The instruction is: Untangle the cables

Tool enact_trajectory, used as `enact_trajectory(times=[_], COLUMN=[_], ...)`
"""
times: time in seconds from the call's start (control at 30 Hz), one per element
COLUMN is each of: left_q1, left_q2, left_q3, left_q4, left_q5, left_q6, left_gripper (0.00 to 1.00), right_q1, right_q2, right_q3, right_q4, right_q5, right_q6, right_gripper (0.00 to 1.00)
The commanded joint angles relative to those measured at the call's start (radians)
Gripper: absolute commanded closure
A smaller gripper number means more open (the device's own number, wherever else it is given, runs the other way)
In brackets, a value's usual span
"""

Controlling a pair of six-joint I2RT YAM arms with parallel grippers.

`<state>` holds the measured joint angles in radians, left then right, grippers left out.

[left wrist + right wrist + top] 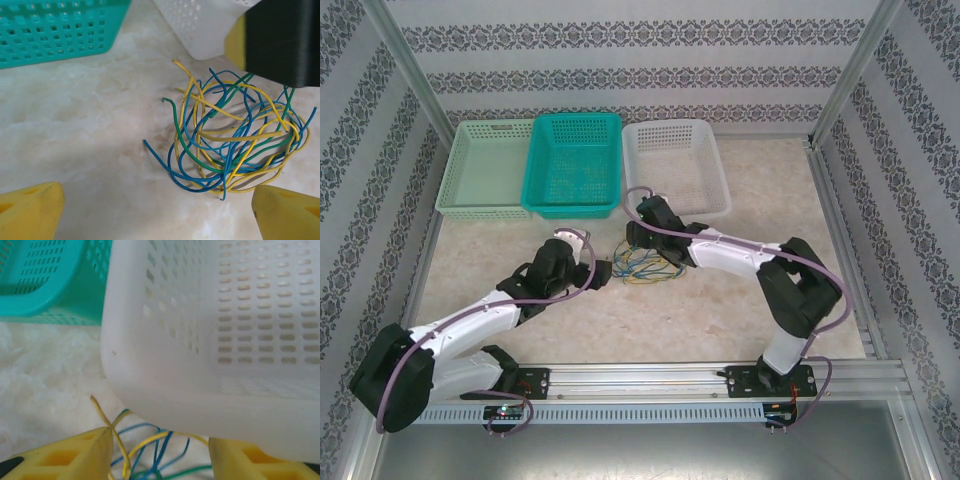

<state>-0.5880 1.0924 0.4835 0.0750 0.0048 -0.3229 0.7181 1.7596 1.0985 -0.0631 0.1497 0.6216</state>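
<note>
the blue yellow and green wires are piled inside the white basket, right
Not quite. The wires are blue, yellow and green and piled in a tangle, but they lie on the table just in front of the white basket, not inside it. The top view shows this.

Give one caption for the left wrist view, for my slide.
Tangled blue, yellow and green cables lie before the open left claw, near the teal basket and the white basket.
</note>
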Motion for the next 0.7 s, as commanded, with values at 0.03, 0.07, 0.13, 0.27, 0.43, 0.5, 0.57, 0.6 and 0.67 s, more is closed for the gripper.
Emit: enact_trajectory(times=[0.03,0.07,0.13,0.27,0.43,0.5,0.57,0.6,0.67], left_q1=[-0.009,-0.009,-0.009,-0.009,-0.009,-0.009,-0.010,-0.011,-0.015], left_q2=[-0.075,-0.093,-0.138,-0.215,-0.259,-0.240,-0.208,-0.190,-0.159], left_q3=[-0.041,-0.048,-0.067,-0.111,-0.116,-0.095,-0.060,-0.041,-0.002], left_q4=[-0.031,-0.039,-0.060,-0.076,-0.093,-0.092,-0.085,-0.076,-0.060], left_q5=[-0.050,-0.059,-0.089,-0.121,-0.122,-0.102,-0.070,-0.050,-0.015], left_q6=[-0.032,-0.035,-0.049,-0.082,-0.093,-0.080,-0.064,-0.055,-0.033], left_gripper=[0.03,0.02,0.02,0.01,0.01,0.02,0.03,0.03,0.04], right_q1=[0.012,0.012,0.017,0.033,0.051,0.065,0.080,0.086,0.089], right_q2=[0.043,0.046,0.035,-0.035,-0.154,-0.211,-0.262,-0.285,-0.323], right_q3=[0.045,0.044,0.038,-0.020,-0.073,-0.071,-0.050,-0.036,-0.006], right_q4=[-0.028,-0.029,-0.043,-0.044,-0.034,-0.037,-0.061,-0.074,-0.099], right_q5=[0.062,0.062,0.068,0.085,0.084,0.083,0.086,0.074,0.025], right_q6=[0.036,0.039,0.051,0.068,0.075,0.050,0.009,-0.020,-0.076], right_gripper=[0.70,0.76,0.87,0.99,1.00,1.00,1.00,1.00,1.00])
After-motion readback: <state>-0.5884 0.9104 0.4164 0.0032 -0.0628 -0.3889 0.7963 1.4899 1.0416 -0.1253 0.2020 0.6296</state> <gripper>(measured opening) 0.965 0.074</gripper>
